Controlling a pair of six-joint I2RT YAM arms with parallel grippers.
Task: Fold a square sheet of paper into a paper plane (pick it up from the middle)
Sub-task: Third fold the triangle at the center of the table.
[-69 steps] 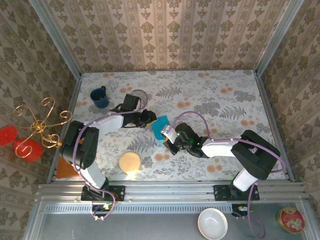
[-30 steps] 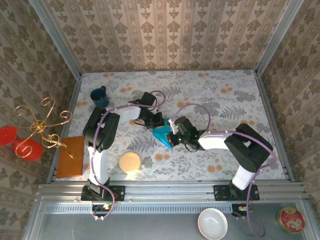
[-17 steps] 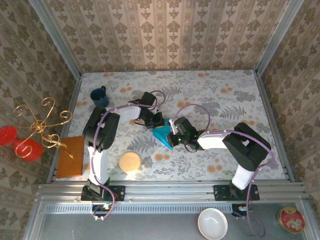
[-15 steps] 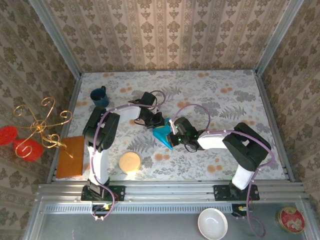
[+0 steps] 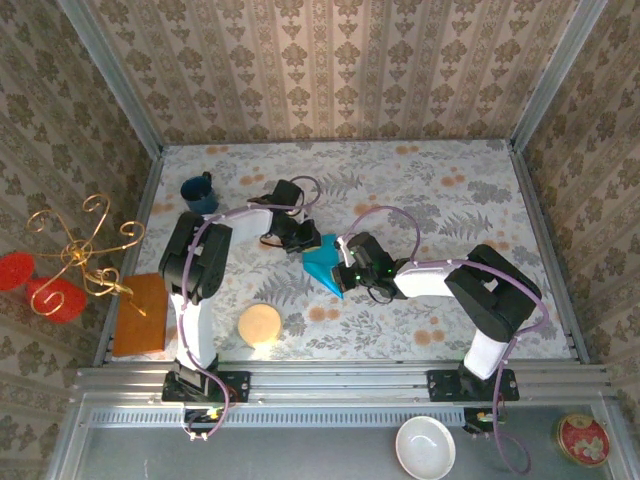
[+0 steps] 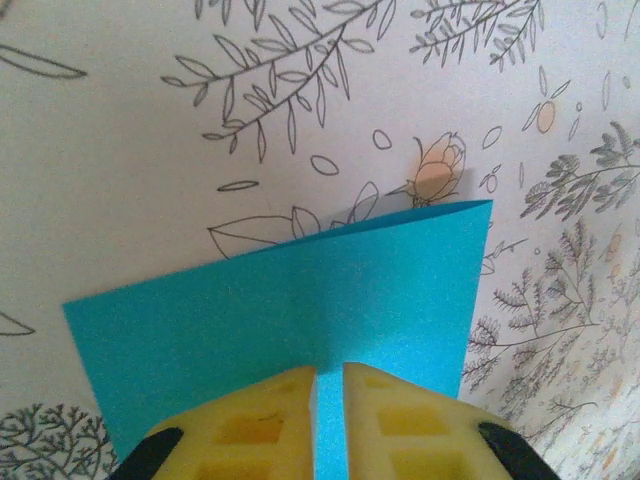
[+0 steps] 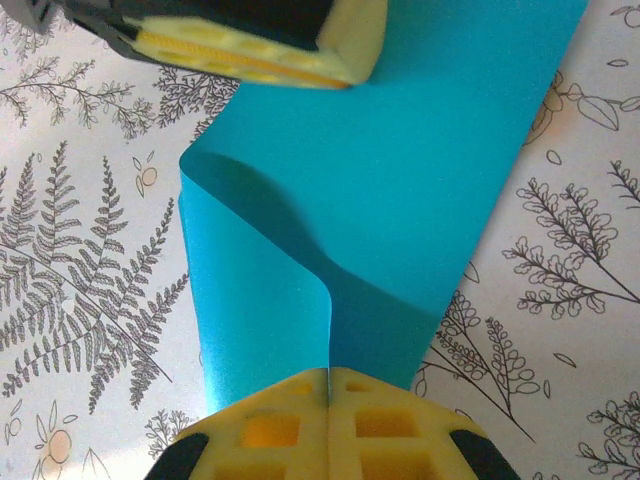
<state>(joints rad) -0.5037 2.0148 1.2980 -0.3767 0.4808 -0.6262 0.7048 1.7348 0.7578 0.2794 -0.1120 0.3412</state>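
We see both arms reaching inward over the flowered tabletop (image 5: 450, 210) and meeting near its middle. The left arm rises from its base at the near edge, bends at the elbow by the left wall, and lays its forearm out to the right. Its left tool (image 5: 310, 242) points at the square sheet of paper (image 5: 323, 262). The right arm bends near the right side and stretches its forearm low and to the left. This puts the right tool (image 5: 345, 268) on the sheet's opposite side, so the two tools face each other across the turquoise paper.

From the left wrist we see the yellow pads (image 6: 250, 430) standing close together. A slim gap lies between them, and smooth paper shows through it, so this tool is pinched narrow on the paper. The two layers of the sheet part slightly at the top edge.

From the right wrist we see the pads (image 7: 270, 430) pressed tight together on a curled fold of the same sheet. From there the sheet bows up and across toward the left tool at the far edge.

A dark blue mug (image 5: 200, 194) stands well apart at the far left, and a round tan disc (image 5: 260, 325) lies nearer the bases.
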